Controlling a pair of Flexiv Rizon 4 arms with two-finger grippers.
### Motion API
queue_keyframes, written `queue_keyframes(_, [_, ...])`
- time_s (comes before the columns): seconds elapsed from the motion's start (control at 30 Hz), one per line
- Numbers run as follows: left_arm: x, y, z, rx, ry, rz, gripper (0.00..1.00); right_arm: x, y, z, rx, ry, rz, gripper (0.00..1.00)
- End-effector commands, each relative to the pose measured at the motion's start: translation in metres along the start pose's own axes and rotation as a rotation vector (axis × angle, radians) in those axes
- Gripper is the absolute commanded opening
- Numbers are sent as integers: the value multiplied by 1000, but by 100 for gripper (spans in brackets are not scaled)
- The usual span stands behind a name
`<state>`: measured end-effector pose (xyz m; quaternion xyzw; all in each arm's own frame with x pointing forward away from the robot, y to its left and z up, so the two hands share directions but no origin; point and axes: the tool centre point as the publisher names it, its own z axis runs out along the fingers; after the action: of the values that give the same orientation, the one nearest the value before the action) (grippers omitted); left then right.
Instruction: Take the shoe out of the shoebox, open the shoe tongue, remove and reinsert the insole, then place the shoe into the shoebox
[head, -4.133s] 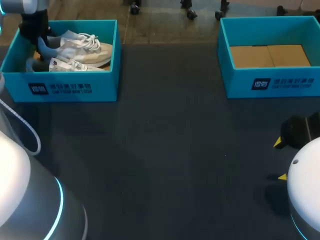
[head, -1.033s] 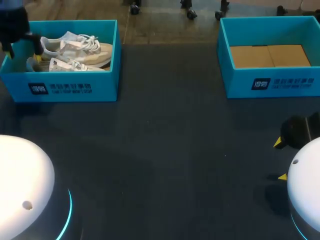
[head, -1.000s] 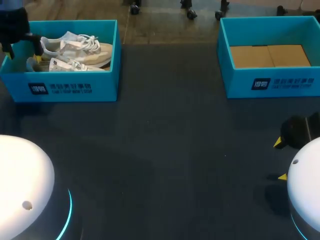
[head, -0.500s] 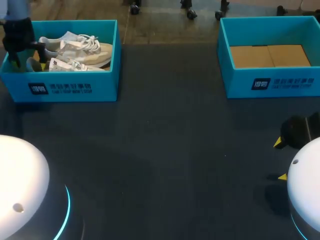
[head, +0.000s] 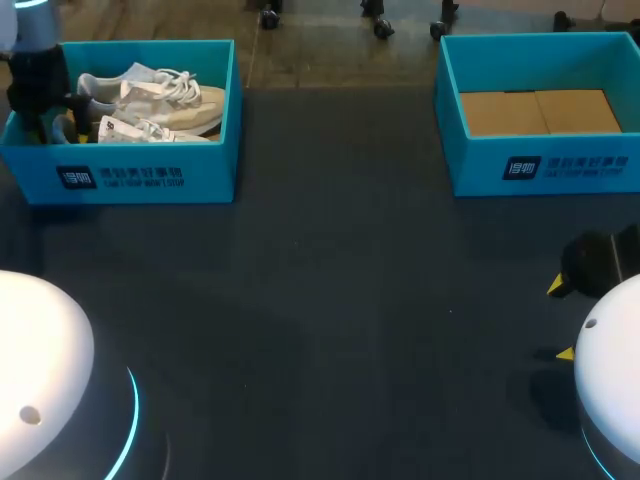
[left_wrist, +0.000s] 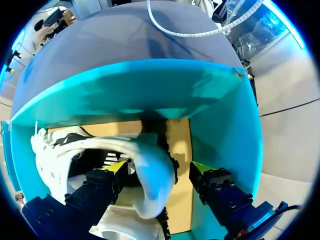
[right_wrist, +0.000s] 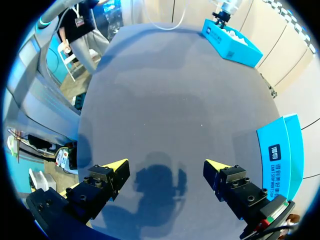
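The shoe (left_wrist: 150, 175) lies in the shoebox (left_wrist: 150, 85), heel between the left hand's (left_wrist: 160, 169) spread fingers; light and soft-uppered, likely firmest gripped at that heel; the right hand (right_wrist: 166, 167) gapes above the table (right_wrist: 150, 100).

White-and-beige sneaker (head: 160, 95) is laid in left teal shoebox (head: 150, 178), toe toward table middle, heel at box's left wall; second sneaker (head: 140, 130) just beside it; right teal shoebox (head: 545, 165) is seen with brown cardboard floor
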<state>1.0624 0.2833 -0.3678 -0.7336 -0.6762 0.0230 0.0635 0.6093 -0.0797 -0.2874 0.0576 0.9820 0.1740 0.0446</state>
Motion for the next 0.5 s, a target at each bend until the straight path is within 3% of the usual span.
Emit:
queue_keyframes(0.03, [0,-2,8,-12,-5,-6,75,2,0,0,3,-3,0,100])
queue_keyframes(0.13, [1,-2,12,-6,-15,-12,67,2,0,0,3,-3,0,100])
queue_keyframes(0.33, [2,-5,17,-1,-15,-15,62,2,0,0,3,-3,0,100])
queue_keyframes(0.47, [0,-6,21,4,-3,-19,49,2,0,0,3,-3,0,100])
queue_keyframes(0.5, [0,-6,21,3,-1,-19,40,2,0,0,3,-3,0,100])
